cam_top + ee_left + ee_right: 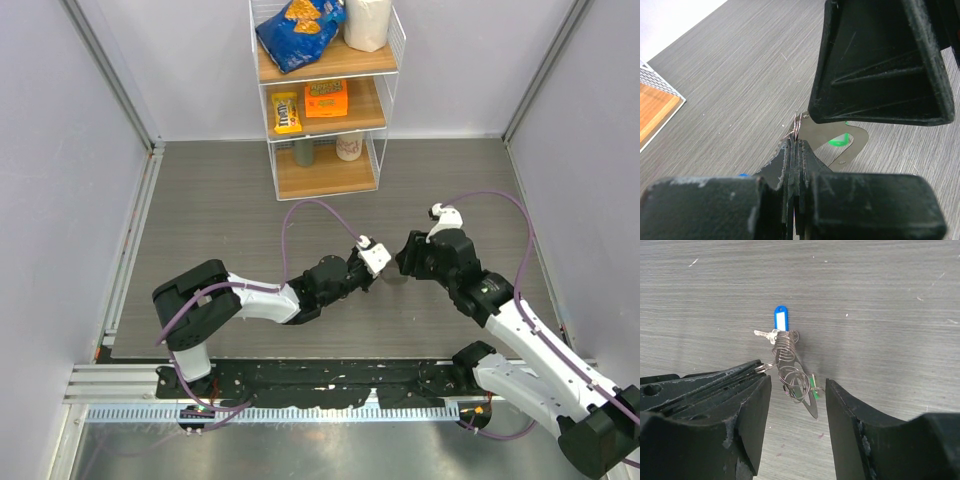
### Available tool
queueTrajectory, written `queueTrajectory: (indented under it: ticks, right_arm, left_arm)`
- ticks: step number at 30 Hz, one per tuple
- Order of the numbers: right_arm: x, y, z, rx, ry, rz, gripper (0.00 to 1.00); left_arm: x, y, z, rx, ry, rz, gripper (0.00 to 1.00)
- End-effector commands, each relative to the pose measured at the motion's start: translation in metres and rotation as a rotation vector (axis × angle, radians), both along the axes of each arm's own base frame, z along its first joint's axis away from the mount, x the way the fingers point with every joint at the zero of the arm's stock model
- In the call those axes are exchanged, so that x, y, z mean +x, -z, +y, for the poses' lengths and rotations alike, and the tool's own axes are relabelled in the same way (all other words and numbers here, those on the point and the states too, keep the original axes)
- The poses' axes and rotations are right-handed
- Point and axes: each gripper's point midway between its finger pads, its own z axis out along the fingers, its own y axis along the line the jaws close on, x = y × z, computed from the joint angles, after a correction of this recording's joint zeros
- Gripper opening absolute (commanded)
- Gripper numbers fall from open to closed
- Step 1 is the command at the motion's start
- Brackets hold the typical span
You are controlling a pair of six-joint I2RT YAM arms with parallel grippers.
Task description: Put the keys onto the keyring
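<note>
The keyring (785, 347) is a bunch of silvery wire coils held above the grey table. My left gripper (796, 145) is shut on its wire, which pokes out at the fingertips (796, 127). In the right wrist view the left gripper (747, 371) comes in from the left. A blue-headed key (781, 320) hangs at the coils' far end. A green-headed key (812, 385) and a flat slotted metal plate (810, 405) hang at the near end. My right gripper (797, 390) is open, its fingers on either side of the plate and green key without touching them. Both grippers meet at mid-table (385, 270).
A wire shelf unit (325, 100) with snack bags and cups stands at the back centre. Pale walls close in the left and right sides. Purple cables (300, 215) loop above both arms.
</note>
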Motion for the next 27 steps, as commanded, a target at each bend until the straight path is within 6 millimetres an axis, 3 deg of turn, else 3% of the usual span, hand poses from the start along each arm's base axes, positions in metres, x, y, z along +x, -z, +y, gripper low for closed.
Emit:
queueTrajectory:
  ticks: [1, 9, 27]
  right_arm:
    - [0.014, -0.016, 0.01, -0.015, -0.066, -0.1, 0.52]
    - [0.013, -0.008, 0.019, -0.025, -0.136, -0.084, 0.48]
    - [0.009, 0.0, 0.013, -0.082, -0.156, -0.075, 0.47]
  left_arm:
    - [0.007, -0.027, -0.004, -0.09, -0.011, -0.033, 0.0]
    - [0.007, -0.027, -0.004, -0.089, -0.01, -0.034, 0.0]
    - [0.008, -0.027, -0.001, -0.089, -0.01, -0.034, 0.0]
